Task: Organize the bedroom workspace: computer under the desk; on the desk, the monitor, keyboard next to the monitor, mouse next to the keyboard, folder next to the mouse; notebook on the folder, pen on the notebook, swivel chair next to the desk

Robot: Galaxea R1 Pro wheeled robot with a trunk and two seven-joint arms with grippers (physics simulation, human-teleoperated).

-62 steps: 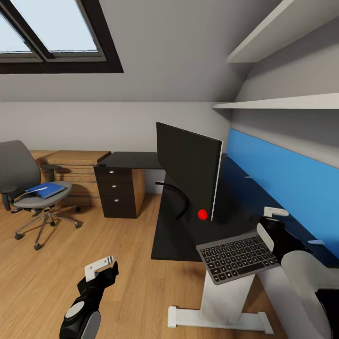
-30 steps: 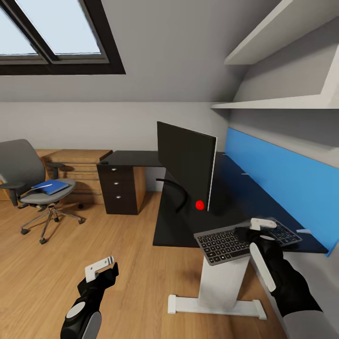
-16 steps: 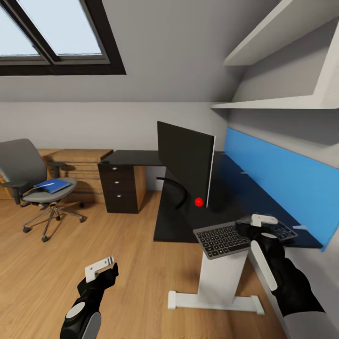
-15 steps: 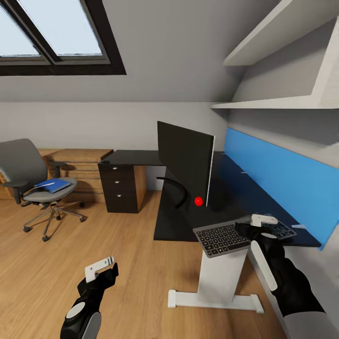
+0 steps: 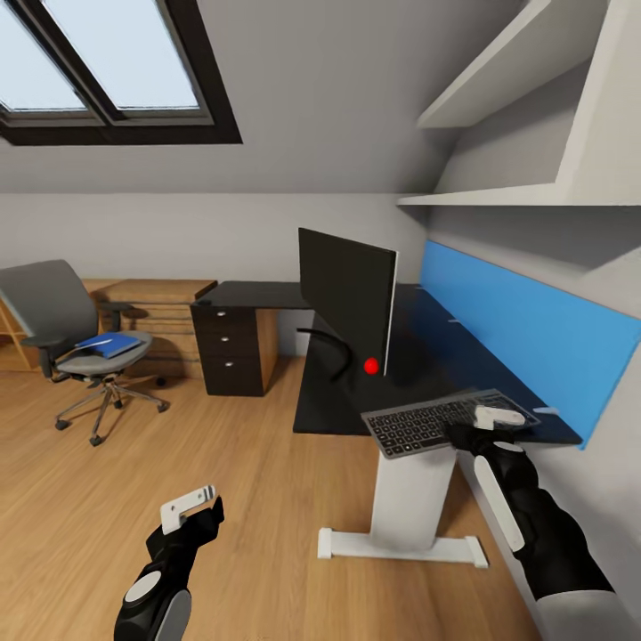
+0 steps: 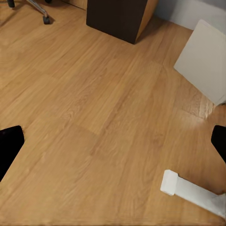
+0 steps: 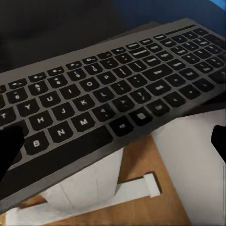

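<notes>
Head view, desk (image 5: 356,409): standing along the blue wall panel (image 5: 525,329), black top on a white leg (image 5: 409,507).
Monitor (image 5: 343,298): standing upright on the desk, screen dark, a red dot near its lower corner.
Keyboard (image 5: 423,423): lying on the near end of the desk, its front edge overhanging the desk edge, near the monitor but not touching it.
Right gripper (image 5: 485,425): hovering at the keyboard's right end, fingers spread; contact with the keys hard to judge, possibly just above them.
Right wrist view, keyboard (image 7: 113,103): lying close under the camera, rows of dark keys running across, white desk leg (image 7: 94,193) showing beneath its edge, dark fingertips (image 7: 9,146) sitting wide apart at either side.
Left gripper (image 5: 191,512): hanging low over the wooden floor (image 5: 133,499), well apart from the desk, fingers parted and holding nothing.
Left wrist view, floor (image 6: 94,117): wood planks, with the white desk foot (image 6: 188,190) lying at one corner.
Swivel chair (image 5: 71,347): standing far across the room, well apart from the desk.
Folder (image 5: 109,344): blue, lying on the chair seat, a pale slim object resting on top, too small to name.
Drawer unit (image 5: 236,347): dark, standing at the desk's far end.
</notes>
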